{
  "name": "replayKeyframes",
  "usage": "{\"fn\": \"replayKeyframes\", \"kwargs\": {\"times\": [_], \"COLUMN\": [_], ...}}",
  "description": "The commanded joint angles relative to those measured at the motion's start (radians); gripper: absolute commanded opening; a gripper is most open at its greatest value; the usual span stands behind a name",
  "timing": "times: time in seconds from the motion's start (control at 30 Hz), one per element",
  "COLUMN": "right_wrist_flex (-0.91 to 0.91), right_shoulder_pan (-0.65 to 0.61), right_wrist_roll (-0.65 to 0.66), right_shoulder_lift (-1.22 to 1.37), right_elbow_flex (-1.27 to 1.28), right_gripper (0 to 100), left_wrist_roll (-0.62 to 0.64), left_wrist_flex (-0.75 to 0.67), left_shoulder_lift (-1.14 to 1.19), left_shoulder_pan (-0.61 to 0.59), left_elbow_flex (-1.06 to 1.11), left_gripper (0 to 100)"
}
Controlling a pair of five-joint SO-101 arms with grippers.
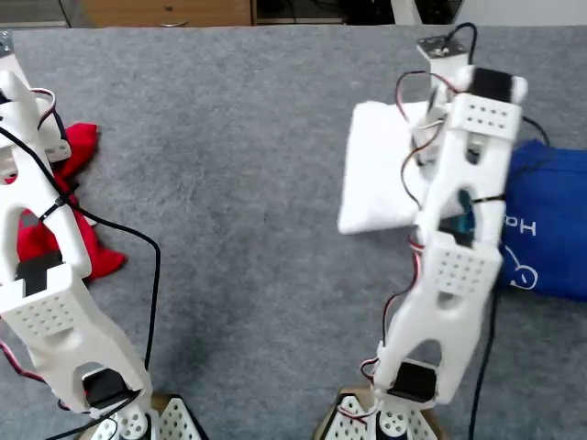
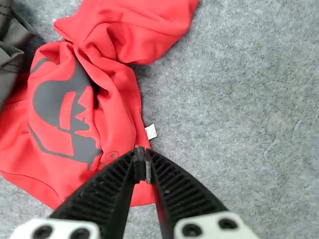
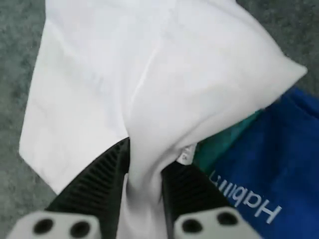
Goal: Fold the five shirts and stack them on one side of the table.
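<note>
A crumpled red shirt point(image 1: 84, 145) with a dark grey print lies at the table's left edge. My left gripper point(image 2: 142, 167) is shut, its tips above the hem of the red shirt point(image 2: 99, 64) near a small white tag. At the right, a folded white shirt point(image 1: 376, 165) lies beside a blue shirt point(image 1: 550, 215) with white print. My right gripper point(image 3: 144, 159) is shut on a bunched fold of the white shirt point(image 3: 149, 64). A green shirt point(image 3: 224, 142) peeks out between the white cloth and the blue shirt point(image 3: 269, 169).
A dark grey garment point(image 2: 10, 40) lies just beyond the red shirt. The grey felt table point(image 1: 238, 183) is bare across its middle. Both arm bases stand at the near edge, with loose cables trailing from them.
</note>
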Motion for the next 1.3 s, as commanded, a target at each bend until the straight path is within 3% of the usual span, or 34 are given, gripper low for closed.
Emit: {"fn": "replayKeyframes", "kwargs": {"times": [0.0,0.4,0.97,1.27], "right_wrist_flex": [0.018,0.017,0.011,-0.114], "right_shoulder_pan": [0.051,0.211,0.406,0.498], "right_wrist_roll": [0.104,0.192,0.334,0.387], "right_shoulder_lift": [-0.222,-0.455,-0.449,-0.328], "right_elbow_flex": [0.113,0.199,0.2,0.213], "right_gripper": [0.2,0.2,0.2,0.3], "left_wrist_roll": [-0.005,-0.005,-0.006,-0.006], "left_wrist_flex": [0.012,0.012,0.012,0.012], "left_shoulder_lift": [-0.016,-0.016,-0.074,-0.074], "left_shoulder_pan": [-0.006,-0.006,-0.005,-0.008], "left_elbow_flex": [-0.005,-0.014,-0.005,-0.005], "left_gripper": [2,2,2,2]}}
